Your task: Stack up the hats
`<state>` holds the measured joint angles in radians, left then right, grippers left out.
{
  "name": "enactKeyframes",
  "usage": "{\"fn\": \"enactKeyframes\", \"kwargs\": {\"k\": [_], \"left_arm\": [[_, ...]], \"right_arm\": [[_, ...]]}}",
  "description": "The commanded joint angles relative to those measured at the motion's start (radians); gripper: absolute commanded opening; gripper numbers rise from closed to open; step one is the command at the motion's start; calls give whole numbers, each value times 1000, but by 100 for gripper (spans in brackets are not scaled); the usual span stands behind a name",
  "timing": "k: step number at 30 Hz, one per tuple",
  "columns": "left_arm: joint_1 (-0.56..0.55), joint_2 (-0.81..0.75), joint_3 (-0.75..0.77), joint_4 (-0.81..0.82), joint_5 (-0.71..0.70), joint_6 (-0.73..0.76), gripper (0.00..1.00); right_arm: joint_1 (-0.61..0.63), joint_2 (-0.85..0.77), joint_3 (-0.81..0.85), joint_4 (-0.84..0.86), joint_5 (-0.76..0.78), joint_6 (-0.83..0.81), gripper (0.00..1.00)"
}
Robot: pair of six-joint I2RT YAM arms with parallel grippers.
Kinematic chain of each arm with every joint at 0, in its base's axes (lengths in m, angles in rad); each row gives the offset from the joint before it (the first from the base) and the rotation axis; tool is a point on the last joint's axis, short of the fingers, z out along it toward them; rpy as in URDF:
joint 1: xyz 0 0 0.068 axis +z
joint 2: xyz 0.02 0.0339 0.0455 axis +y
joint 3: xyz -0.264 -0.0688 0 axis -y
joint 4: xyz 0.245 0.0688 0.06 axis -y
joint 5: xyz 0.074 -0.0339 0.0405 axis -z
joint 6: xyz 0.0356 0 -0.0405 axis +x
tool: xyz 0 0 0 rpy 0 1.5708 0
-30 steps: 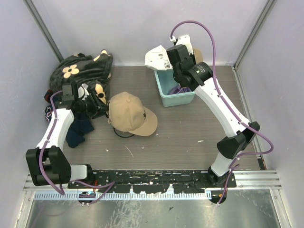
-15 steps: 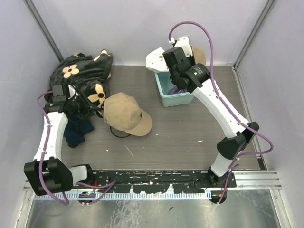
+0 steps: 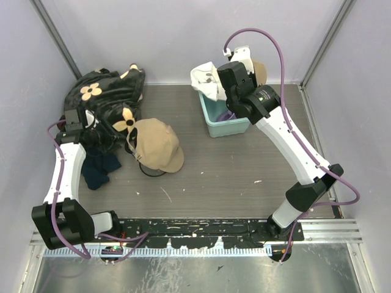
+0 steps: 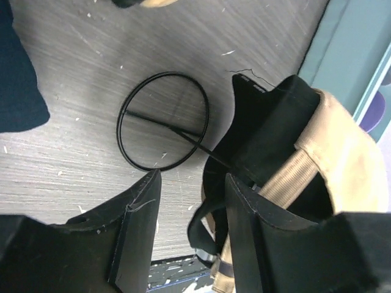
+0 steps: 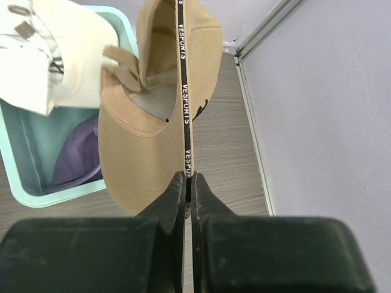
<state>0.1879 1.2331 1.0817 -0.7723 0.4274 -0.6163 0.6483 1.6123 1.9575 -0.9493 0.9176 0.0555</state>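
With the right claw (image 5: 186, 178) pinched tight on the band of a tan cap (image 5: 143, 140) hanging edge-on straight ahead beside the bin (image 5: 43, 196), likely carry left, toward the second cap (image 4: 342, 152), well off beside the left claw (image 4: 192, 177), jaws apart.

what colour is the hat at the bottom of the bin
Purple; the hat in the bin shows best in the right wrist view.
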Motion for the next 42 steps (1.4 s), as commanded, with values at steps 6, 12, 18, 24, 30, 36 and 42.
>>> {"fn": "enactKeyframes", "kwargs": {"k": [6, 12, 18, 24, 30, 36, 42], "left_arm": [[49, -73, 4, -1, -14, -11, 57], [114, -69, 50, -34, -9, -4, 57], [148, -45, 119, -31, 40, -32, 57], [147, -46, 183, 40, 139, -106, 56], [120, -19, 344, 94, 222, -154, 59], [79, 13, 389, 307, 349, -281, 61], [-23, 75, 452, 399, 427, -345, 62]], "right_arm": [[6, -51, 4, 82, -20, 21, 1], [6, -60, 5, 87, -56, 24, 1], [6, -32, 2, 25, -88, 75, 1], [5, -67, -17, 50, -134, 79, 1], [6, -164, -92, 166, -344, 116, 1], [6, -166, -10, 198, -581, 156, 1], [6, -186, 15, 259, -862, 209, 1]]}}
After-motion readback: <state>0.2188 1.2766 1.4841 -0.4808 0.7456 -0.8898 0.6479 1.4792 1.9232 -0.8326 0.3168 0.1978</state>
